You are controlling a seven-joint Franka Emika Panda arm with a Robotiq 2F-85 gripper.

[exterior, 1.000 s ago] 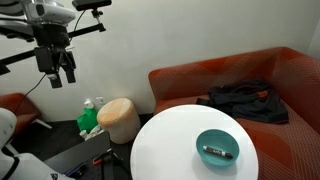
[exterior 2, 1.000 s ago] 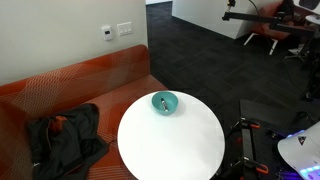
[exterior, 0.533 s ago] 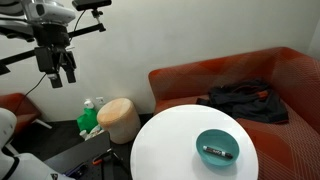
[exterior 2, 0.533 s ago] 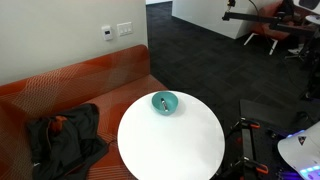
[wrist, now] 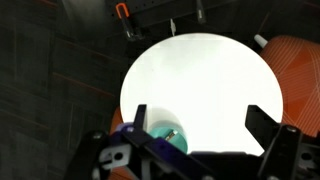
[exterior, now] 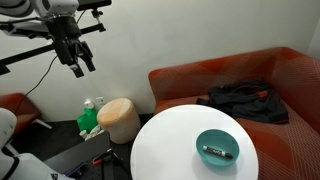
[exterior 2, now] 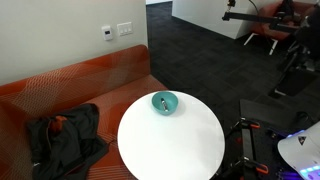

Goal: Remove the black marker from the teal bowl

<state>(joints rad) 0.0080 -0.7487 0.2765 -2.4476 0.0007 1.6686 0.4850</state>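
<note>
The teal bowl sits on the round white table, near its edge by the sofa. It also shows in an exterior view and low in the wrist view. The black marker lies inside the bowl; in the wrist view only a small bit of it shows. My gripper hangs high above the floor, far to the side of the table and well away from the bowl. In the wrist view its jaws are spread wide and hold nothing.
An orange sofa stands behind the table with a black cloth heap on it. A tan round stool and green bottles stand on the floor beside the table. Chairs stand on the dark carpet.
My gripper has swung toward the table and tilted. The bowl and marker have not moved.
</note>
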